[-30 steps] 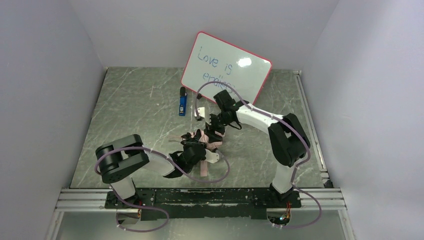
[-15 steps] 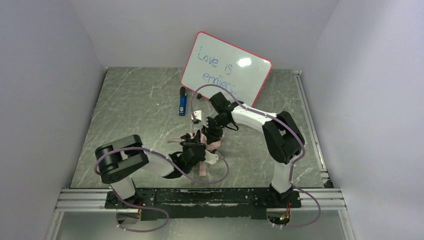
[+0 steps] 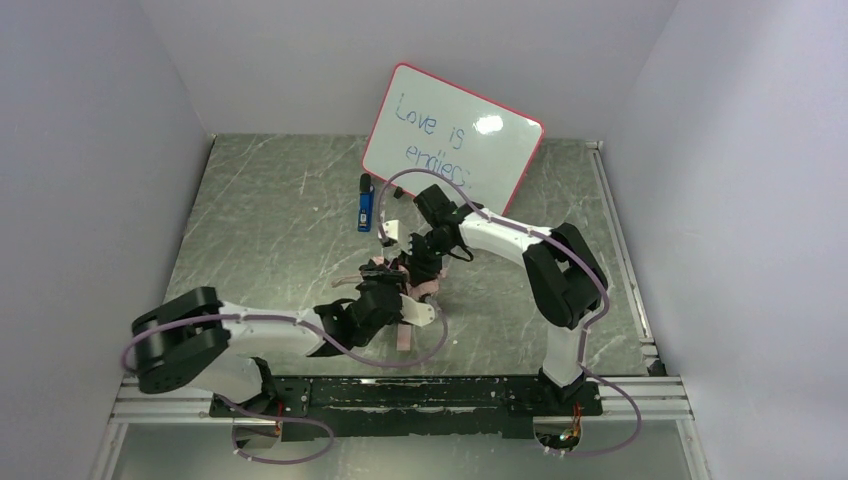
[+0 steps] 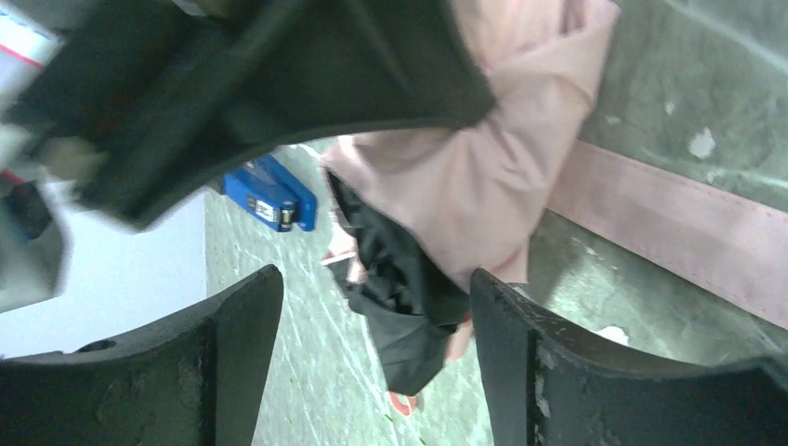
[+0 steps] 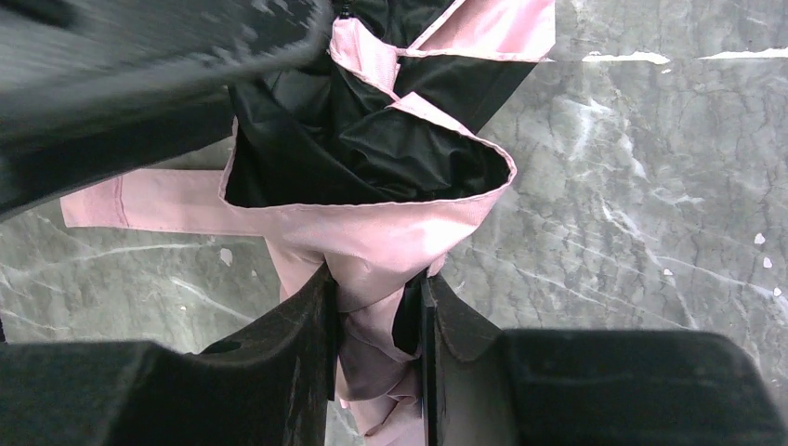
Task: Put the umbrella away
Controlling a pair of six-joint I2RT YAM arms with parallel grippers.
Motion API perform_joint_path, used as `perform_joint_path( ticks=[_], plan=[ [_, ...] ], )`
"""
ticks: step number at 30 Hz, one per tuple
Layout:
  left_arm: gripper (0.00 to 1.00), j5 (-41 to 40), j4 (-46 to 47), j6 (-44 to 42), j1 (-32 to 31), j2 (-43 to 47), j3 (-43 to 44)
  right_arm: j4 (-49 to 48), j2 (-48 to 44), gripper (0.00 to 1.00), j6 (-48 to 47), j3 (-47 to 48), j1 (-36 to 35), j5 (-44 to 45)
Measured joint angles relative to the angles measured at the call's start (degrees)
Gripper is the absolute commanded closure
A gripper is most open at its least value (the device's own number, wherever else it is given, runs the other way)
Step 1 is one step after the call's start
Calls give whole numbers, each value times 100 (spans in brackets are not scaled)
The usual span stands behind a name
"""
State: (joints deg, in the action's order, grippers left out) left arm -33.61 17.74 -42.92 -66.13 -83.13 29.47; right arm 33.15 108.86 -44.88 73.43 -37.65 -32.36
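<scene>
The umbrella (image 3: pixel 410 288) lies collapsed at the table's middle, a bundle of pale pink fabric with black lining. My right gripper (image 3: pixel 422 266) reaches down on it from the far side. In the right wrist view the right gripper (image 5: pixel 376 290) is shut on a fold of the umbrella's pink fabric (image 5: pixel 372 228), which fills the narrow gap. My left gripper (image 3: pixel 385 302) sits at the near side of the bundle. In the left wrist view the left gripper (image 4: pixel 376 293) is open, with the umbrella's pink and black folds (image 4: pixel 465 186) just past the tips. A pink strap (image 4: pixel 669 223) lies flat on the table.
A red-framed whiteboard (image 3: pixel 452 135) leans against the back wall. A blue object (image 3: pixel 366 208) lies left of it, also in the left wrist view as the blue object (image 4: pixel 274 195). A small white piece (image 3: pixel 390 232) is part of the right gripper. The table is grey marble (image 3: pixel 270 220).
The left gripper has let go and opened, and the left arm's shoulder has swung to the left. The right gripper has closed on the umbrella's fabric.
</scene>
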Motion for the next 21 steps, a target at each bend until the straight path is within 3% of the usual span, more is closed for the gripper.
perform_joint_path(
  ticks=[6, 12, 17, 21],
  plan=[
    [25, 238, -584, 525, -63, 1257, 92, -55, -2, 86, 94, -22, -17, 76],
    [26, 975, -1502, 1561, -120, 3383, 120, -323, -142, 86, 168, -240, -90, 269],
    [22, 713, -1707, 2424, -103, 4610, 181, -879, -466, 84, 238, -723, -262, 647],
    [21, 341, -1714, 2909, 173, 5012, 223, -1598, -732, 83, 232, -1222, -468, 1082]
  ],
)
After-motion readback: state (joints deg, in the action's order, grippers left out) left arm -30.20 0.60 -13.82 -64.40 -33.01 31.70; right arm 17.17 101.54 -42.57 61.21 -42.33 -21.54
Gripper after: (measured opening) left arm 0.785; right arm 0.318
